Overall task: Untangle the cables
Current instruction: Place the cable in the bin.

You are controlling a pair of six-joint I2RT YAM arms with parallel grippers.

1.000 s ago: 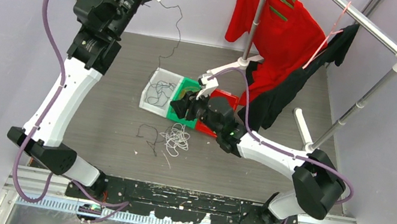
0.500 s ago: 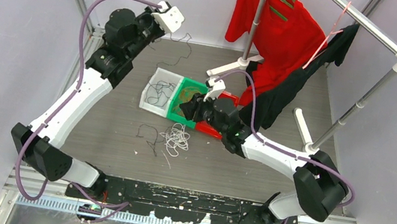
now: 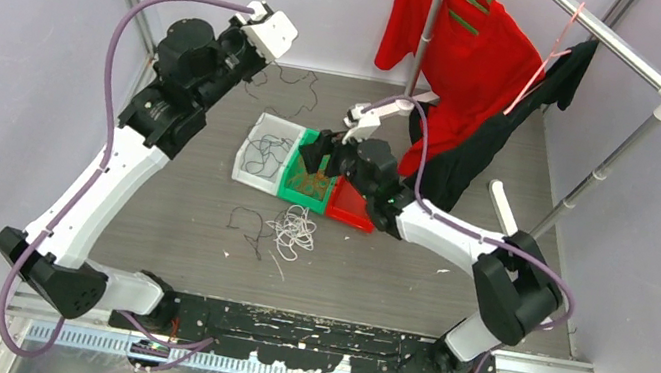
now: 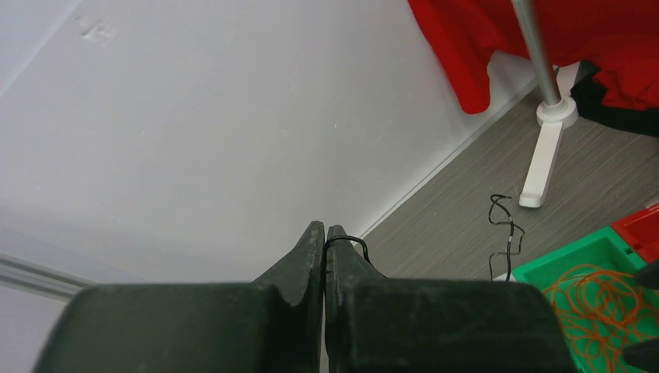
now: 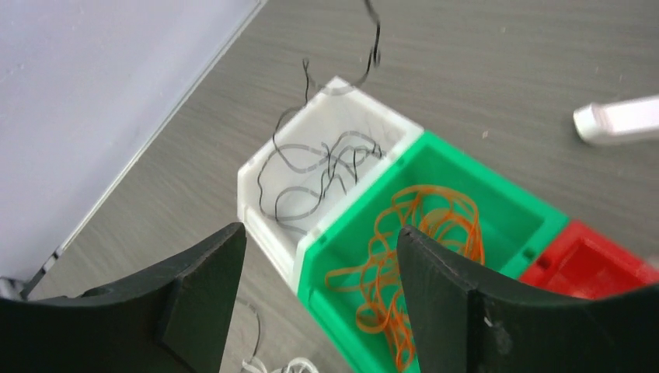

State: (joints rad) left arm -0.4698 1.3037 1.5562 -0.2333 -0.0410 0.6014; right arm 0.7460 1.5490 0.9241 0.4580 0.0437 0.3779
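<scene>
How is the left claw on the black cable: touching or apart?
Touching. Left wrist view shows the left claw shut, the black cable looping out from between its tips.

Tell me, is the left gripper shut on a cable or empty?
Shut on a black cable. In the wrist view the left gripper has its fingers pressed together, the thin wire looping out between their tips.

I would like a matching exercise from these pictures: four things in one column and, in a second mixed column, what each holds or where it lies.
1 white bin
2 green bin
3 white cables
4 left gripper

A on the table
B shut on a black cable
C orange cables inside
D black strands inside

Pairs: 1-D, 2-C, 3-A, 4-B
</scene>
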